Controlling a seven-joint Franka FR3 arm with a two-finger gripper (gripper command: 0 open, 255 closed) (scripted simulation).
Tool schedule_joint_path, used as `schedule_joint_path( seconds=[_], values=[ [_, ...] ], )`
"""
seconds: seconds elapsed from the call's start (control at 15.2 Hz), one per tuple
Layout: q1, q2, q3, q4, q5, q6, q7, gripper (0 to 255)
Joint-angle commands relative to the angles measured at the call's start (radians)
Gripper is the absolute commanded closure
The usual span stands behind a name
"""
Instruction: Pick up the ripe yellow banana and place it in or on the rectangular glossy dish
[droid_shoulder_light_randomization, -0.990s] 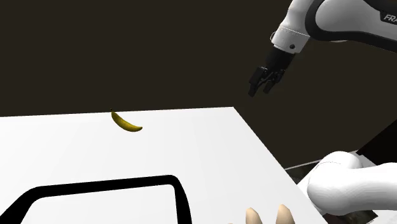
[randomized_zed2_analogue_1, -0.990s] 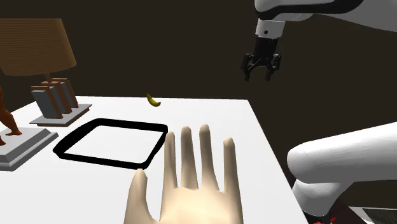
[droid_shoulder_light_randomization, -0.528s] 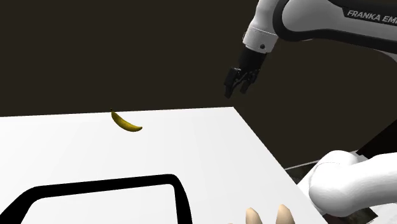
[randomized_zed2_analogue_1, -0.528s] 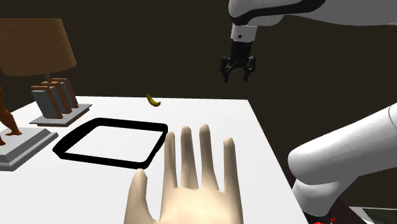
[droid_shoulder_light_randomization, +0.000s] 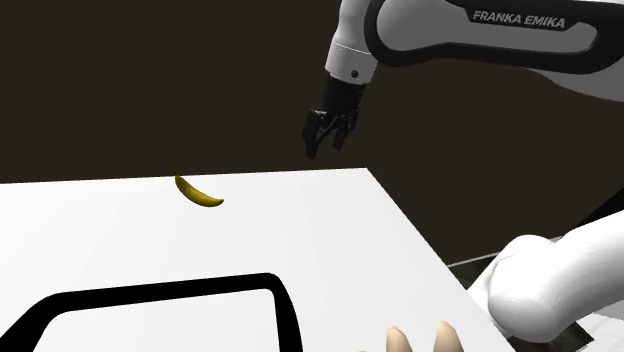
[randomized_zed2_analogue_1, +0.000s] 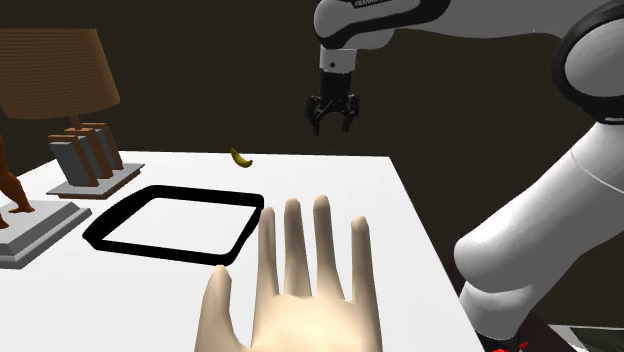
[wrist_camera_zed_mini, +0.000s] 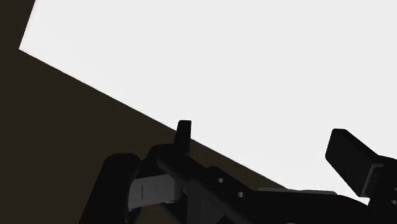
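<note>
A small yellow banana (droid_shoulder_light_randomization: 198, 193) (randomized_zed2_analogue_1: 241, 158) lies on the white table (droid_shoulder_light_randomization: 320, 240) near its far edge. The rectangular dish (droid_shoulder_light_randomization: 287, 312) (randomized_zed2_analogue_1: 246, 230) has a glossy black rim and a white floor, and sits nearer the front with nothing in it. My black gripper (droid_shoulder_light_randomization: 325, 148) (randomized_zed2_analogue_1: 333, 126) hangs open high above the table's far edge, to the right of the banana in both exterior views. In the wrist view its fingers stand apart around the gripper (wrist_camera_zed_mini: 264, 143), holding nothing, over the table's edge.
A beige model hand (randomized_zed2_analogue_1: 300, 290) (droid_shoulder_light_randomization: 420, 340) rests at the table's near edge. At the second exterior view's left stand a lamp (randomized_zed2_analogue_1: 60, 75), a rack of books (randomized_zed2_analogue_1: 90, 160) and a figurine on a grey base (randomized_zed2_analogue_1: 25, 225). Dark wall lies behind.
The arm has swung the open gripper leftward in both exterior views, from beyond the table's right side to over its far edge. Banana and dish have not moved.
</note>
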Motion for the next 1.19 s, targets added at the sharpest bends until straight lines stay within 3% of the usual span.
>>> schedule_joint_path(
  seconds=[0.0, 0.66, 1.12],
  values=[
    [0.013, 0.063, 0.027, 0.063, -0.007, -0.004, 0.015, 0],
    [0.113, 0.418, 0.149, 0.396, -0.110, -0.020, 0.105, 0],
    [0.250, 0.708, 0.194, 0.732, -0.228, -0.106, 0.159, 0]
  ],
)
